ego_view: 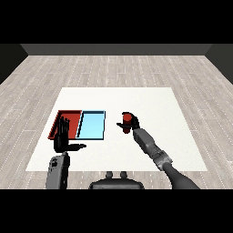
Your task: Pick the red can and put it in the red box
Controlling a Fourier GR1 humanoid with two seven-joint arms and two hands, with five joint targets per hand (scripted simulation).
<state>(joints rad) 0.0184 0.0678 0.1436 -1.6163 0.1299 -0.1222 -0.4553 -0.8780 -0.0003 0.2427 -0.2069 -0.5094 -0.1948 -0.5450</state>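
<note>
Right hand is curled round the red can, held upright well right of both trays, presumably ready for carrying. Red tray lies beyond the blue tray. Left hand hovers with fingers straight, overlapping the red tray's near edge, possibly obstructing placement.

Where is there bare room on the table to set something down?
Bare: the table behind both trays, and right of the right hand holding the red can. Crowded: the left hand overlaps the red tray, beside the light blue tray.
</note>
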